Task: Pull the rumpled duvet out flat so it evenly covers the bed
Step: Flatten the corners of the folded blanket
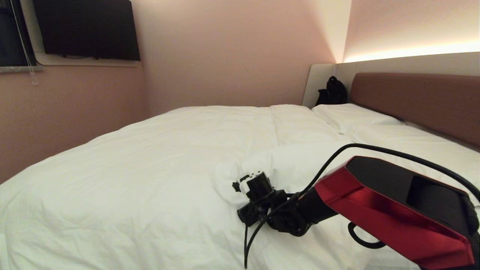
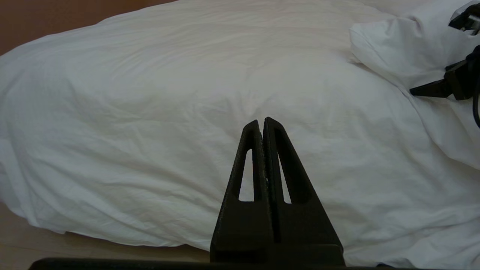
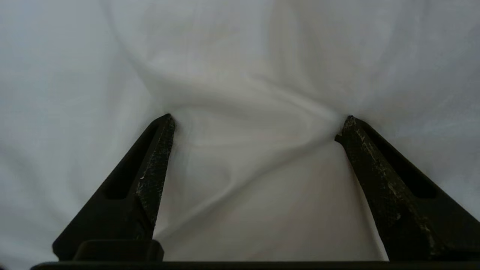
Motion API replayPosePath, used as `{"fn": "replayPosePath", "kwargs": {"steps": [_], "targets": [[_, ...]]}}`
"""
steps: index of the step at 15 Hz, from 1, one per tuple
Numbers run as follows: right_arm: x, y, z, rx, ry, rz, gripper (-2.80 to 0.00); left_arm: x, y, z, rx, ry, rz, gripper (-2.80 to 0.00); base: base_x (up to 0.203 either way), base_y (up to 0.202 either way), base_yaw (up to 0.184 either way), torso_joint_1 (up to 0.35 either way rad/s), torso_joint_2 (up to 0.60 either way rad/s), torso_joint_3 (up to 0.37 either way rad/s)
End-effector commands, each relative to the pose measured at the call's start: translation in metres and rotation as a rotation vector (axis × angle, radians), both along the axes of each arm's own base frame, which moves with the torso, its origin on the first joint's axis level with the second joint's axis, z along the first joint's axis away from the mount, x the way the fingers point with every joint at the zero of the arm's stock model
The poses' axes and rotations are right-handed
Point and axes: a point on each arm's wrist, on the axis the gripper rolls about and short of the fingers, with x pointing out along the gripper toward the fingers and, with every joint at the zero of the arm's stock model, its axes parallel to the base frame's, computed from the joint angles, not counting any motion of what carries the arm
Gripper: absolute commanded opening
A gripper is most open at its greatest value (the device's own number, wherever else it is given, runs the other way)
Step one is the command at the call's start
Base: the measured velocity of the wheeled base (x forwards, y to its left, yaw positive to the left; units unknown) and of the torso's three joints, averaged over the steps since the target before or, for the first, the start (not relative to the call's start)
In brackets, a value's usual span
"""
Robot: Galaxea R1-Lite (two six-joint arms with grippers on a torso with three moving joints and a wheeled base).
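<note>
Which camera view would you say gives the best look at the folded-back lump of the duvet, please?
The head view: the folded-back lump of the duvet shows whole, beside the right gripper. The left wrist view catches its edge only. The right wrist view shows creased fabric between open jaws.

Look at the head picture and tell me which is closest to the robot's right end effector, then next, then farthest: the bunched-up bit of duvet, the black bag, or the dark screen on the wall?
From the right end effector:
1. Bunched fold of puffy white duvet, right beside it.
2. Black bag, far corner by the headboard.
3. Dark wall screen, upper left; farthest.
</note>
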Motion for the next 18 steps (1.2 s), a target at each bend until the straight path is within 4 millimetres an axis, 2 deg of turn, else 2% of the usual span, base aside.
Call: {"fn": "replayPosePath", "kwargs": {"steps": [1,2,4,12,17,18], "targets": [[0.017,-0.011,-0.023,-0.054,0.002,-0.066,0.00,0.000,0.000,0.000,0.000,0.002,0.002,-2.80,0.000,0.000,0.000,0.000,0.00,0.000],[0.017,-0.011,-0.023,-0.054,0.002,-0.066,0.00,0.000,0.000,0.000,0.000,0.002,0.002,-2.80,0.000,0.000,0.000,0.000,0.00,0.000],[0.032,-0.030,-0.023,-0.072,-0.012,-0.141,0.00,0.000,0.000,0.000,0.000,0.000,0.001,-2.80,0.000,0.000,0.000,0.000,0.00,0.000],[0.046,-0.057,0.014,-0.078,-0.108,-0.282,0.00,0.000,0.000,0.000,0.000,0.000,0.001,-2.80,0.000,0.000,0.000,0.000,0.00,0.000],[0.048,-0.058,-0.002,-0.094,-0.083,-0.286,0.00,0.000,0.000,0.000,-0.002,0.000,0.001,-2.80,0.000,0.000,0.000,0.000,0.00,0.000],[0.048,-0.058,-0.002,-0.094,-0.083,-0.286,-1.27,0.000,0.000,0.000,-0.002,0.000,0.001,-2.80,0.000,0.000,0.000,0.000,0.00,0.000]]}}
